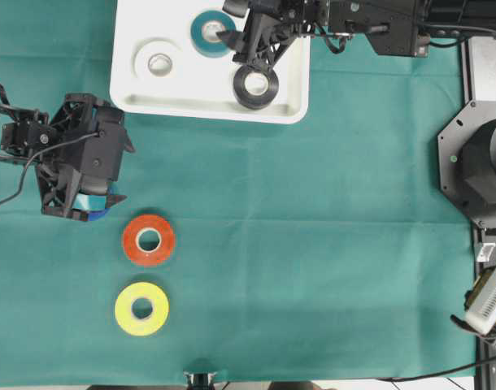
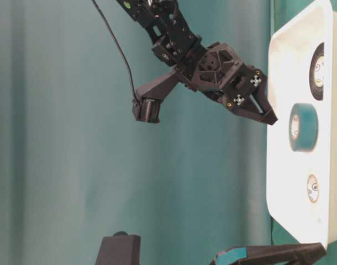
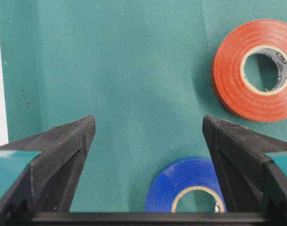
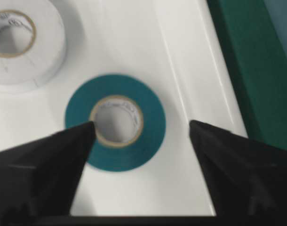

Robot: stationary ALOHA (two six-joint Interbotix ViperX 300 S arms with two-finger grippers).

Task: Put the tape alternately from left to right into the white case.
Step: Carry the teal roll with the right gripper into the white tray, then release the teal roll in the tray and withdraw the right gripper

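The white case [image 1: 134,89] holds a white roll [image 1: 159,63], a teal roll [image 1: 211,32] and a black roll [image 1: 254,85]. My right gripper [image 1: 232,49] hovers over the case, open and holding nothing. In the right wrist view the teal roll [image 4: 115,122] lies flat by the left finger [image 4: 49,165], with the white roll [image 4: 21,42] beyond it. My left gripper [image 1: 73,213] stands open over the blue roll [image 3: 188,186], which lies on the cloth close to the right finger [image 3: 242,155]. The red roll [image 1: 149,240] and yellow roll [image 1: 141,309] lie on the cloth below.
A green cloth [image 1: 313,244] covers the table. Grey and black equipment [image 1: 480,162] stands past the cloth's right edge. The case's rim [image 4: 219,94] runs close to the right finger in the right wrist view.
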